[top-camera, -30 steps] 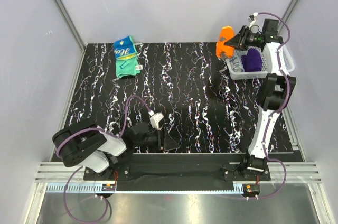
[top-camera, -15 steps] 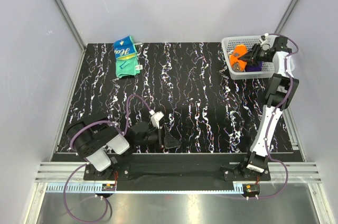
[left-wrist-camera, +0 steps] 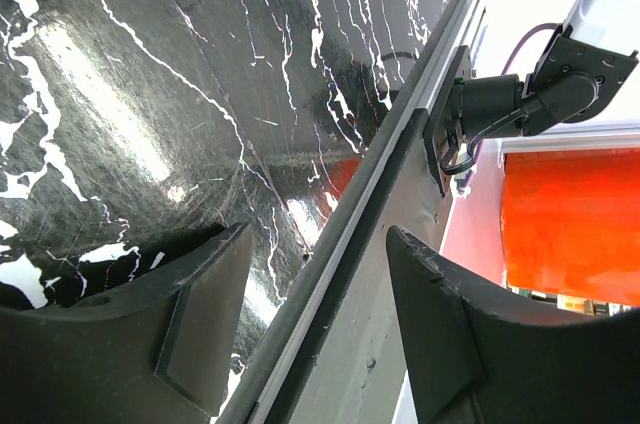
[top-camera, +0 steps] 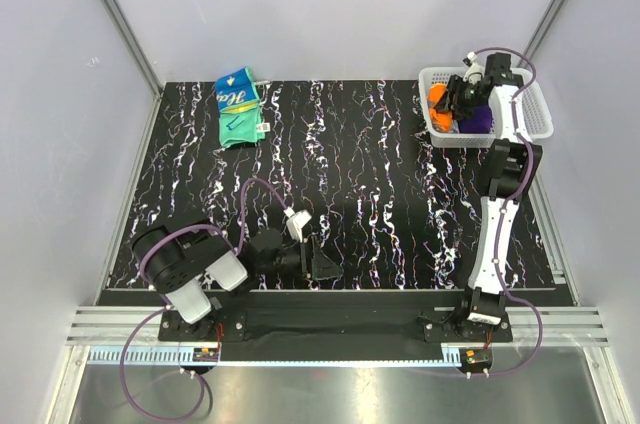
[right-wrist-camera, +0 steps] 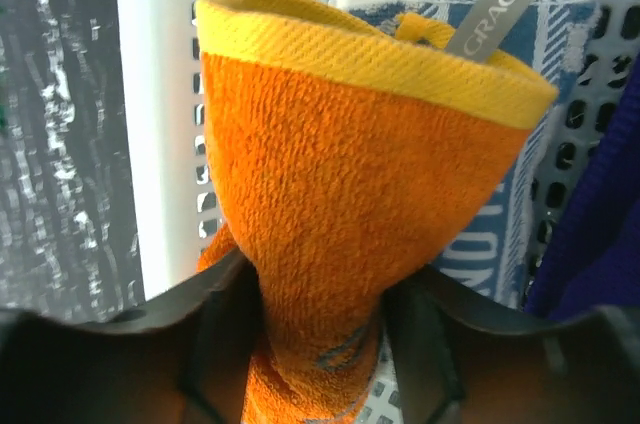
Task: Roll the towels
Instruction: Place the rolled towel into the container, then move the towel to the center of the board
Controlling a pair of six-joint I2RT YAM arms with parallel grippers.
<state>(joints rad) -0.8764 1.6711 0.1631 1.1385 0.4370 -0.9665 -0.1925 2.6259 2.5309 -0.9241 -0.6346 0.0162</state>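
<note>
My right gripper [right-wrist-camera: 315, 296] has just lowered the orange towel [right-wrist-camera: 340, 174] into the basket [top-camera: 538, 116], upper right; jaws flank it, grip unclear. I reckon the teal towel [top-camera: 240, 109] comes next.

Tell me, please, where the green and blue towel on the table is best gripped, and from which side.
Probably the near green edge of the towel, pinched straight down from above. It lies flat and loosely folded on the table, so its sides offer nothing; only an edge or fold can lift between the fingers.
</note>
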